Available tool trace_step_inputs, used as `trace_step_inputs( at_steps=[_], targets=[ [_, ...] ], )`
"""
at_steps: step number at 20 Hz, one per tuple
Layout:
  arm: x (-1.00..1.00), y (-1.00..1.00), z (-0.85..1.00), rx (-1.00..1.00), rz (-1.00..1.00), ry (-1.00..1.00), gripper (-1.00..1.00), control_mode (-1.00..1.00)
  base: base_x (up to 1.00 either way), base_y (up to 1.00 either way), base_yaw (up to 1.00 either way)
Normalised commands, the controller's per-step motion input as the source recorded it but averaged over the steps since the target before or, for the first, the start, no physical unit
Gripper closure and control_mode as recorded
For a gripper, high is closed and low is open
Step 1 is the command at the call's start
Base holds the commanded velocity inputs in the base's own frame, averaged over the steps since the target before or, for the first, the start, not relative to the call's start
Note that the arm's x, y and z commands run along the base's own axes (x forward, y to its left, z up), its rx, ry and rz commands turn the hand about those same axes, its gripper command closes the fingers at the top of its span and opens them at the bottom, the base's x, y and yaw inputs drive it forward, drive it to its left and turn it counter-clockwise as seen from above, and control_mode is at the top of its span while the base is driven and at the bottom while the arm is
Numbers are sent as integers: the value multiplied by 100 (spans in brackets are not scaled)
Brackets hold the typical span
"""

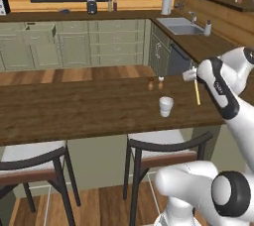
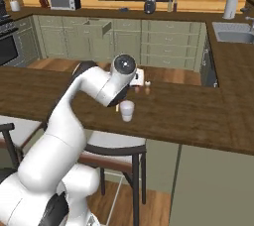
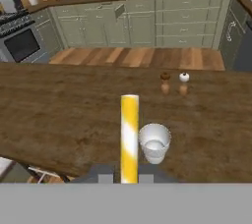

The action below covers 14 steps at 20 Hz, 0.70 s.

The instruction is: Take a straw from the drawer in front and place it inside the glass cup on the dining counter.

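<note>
Holding the straw (image 3: 129,137), the gripper (image 3: 129,174) has its two fingers pressed tight on the upper end of it. In the hand view the straw is a yellow stick with a pale patch, and it points straight up the picture from between the dark finger tips. The glass cup (image 3: 154,142) stands just beside it on the dining counter (image 3: 59,115), open side up, and the straw is not inside the cup. In the left base view the straw (image 1: 197,92) hangs almost upright under the hand, above the counter and off to the right of the cup (image 1: 165,106), well short of the right end of the dining counter (image 1: 74,111). The cup sits near the middle of the brown top, closer to the edge where the stools (image 1: 163,153) are. Two little brown shakers (image 1: 155,83) stand side by side behind the cup, near the far edge. In the right base view the white arm bends over the counter and hides the hand, and the cup (image 2: 127,110) stands right below it. Far across the room, the drawer (image 2: 100,27) sticks out open from the row of green cabinets under the back worktop.
</note>
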Motion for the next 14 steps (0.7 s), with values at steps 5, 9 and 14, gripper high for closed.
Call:
trace_step_inputs(
  at_steps=[5, 9, 14],
  targets=[
    [5, -66, 10, 39, 40, -16, 100, -100, 0, 0, 0],
    [24, -2, 0, 22, 33, -18, 100, -100, 0, 0, 0],
    [23, 45, 0, 3, 17, -19, 100, -100, 0, 0, 0]
  ],
)
